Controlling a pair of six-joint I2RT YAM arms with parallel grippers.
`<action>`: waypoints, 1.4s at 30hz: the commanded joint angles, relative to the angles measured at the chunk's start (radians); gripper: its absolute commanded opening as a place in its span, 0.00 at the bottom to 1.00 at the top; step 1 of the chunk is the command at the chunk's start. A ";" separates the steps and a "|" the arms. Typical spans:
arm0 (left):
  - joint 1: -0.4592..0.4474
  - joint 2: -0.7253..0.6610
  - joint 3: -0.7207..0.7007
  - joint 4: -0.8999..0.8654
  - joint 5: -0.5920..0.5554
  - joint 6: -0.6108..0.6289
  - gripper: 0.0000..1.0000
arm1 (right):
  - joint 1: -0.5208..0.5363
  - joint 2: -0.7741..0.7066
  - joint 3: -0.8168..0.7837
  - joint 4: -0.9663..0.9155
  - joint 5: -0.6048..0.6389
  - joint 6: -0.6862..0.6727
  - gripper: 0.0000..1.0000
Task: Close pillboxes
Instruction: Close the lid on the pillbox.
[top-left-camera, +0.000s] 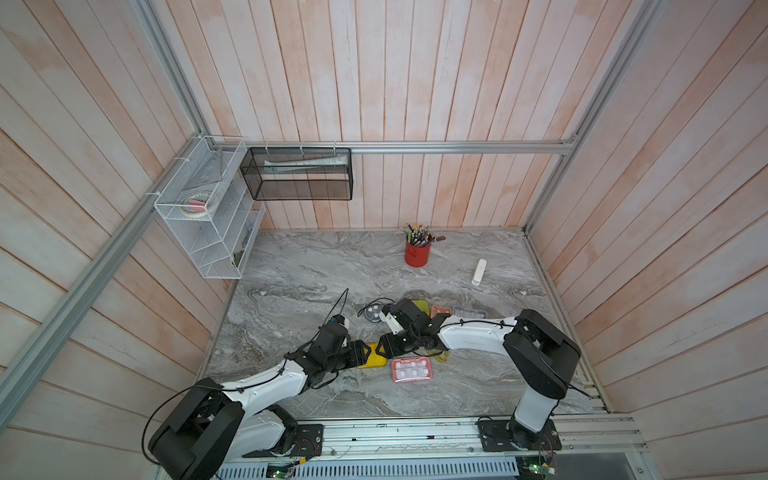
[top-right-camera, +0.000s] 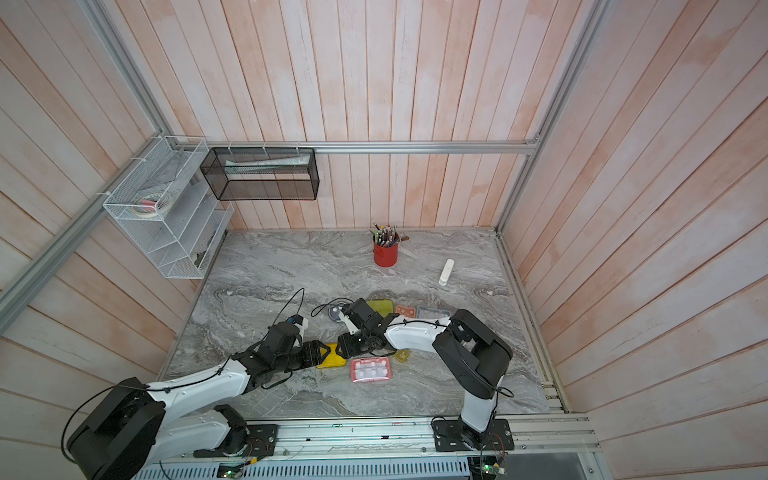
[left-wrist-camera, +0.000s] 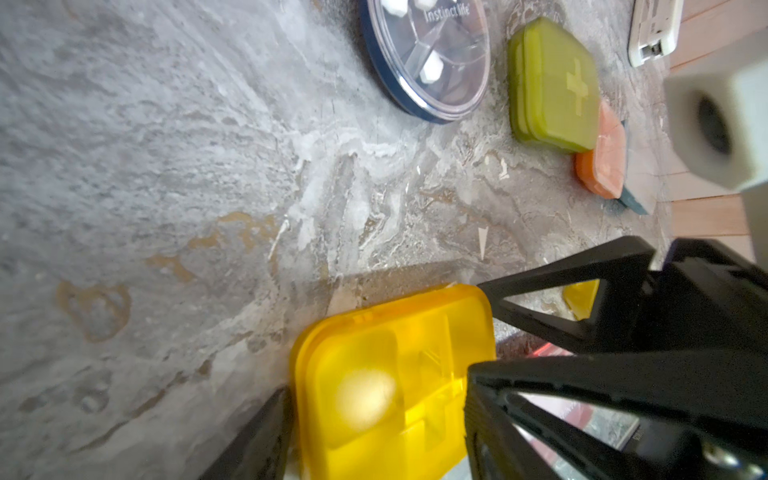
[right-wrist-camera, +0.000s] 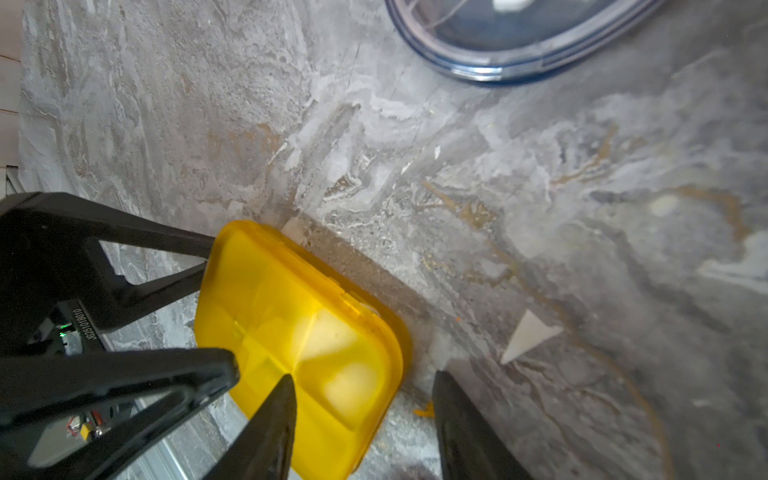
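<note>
**Yellow pillbox** (top-left-camera: 371, 362), lid down, shown near the front middle of the marble table (top-left-camera: 299, 282). It is straddled at one end by the open fingers of the left gripper (right-wrist-camera: 223, 307). The right gripper (right-wrist-camera: 361, 378) is spread: one fingertip (right-wrist-camera: 282, 395) is laid on the lid, its partner placed beside the box above the table. A pink-red pillbox (top-left-camera: 412, 370) is seen just beside. Farther back are ranged the round pillbox (top-left-camera: 372, 312), green pillbox (top-left-camera: 419, 305), orange pillbox (top-left-camera: 441, 310) and blue pillbox (top-left-camera: 469, 312). A red cup of pencils (top-left-camera: 417, 254) is set near the back wall.
</note>
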 joint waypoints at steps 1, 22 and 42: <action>-0.018 0.070 -0.076 -0.240 0.000 -0.023 0.68 | 0.014 0.019 -0.008 -0.089 0.037 -0.007 0.54; -0.053 0.069 -0.074 -0.268 -0.033 -0.050 0.67 | 0.054 0.068 0.047 -0.218 0.177 -0.061 0.51; -0.172 0.095 0.006 -0.418 -0.159 -0.093 0.66 | 0.054 0.046 0.019 -0.225 0.191 -0.067 0.51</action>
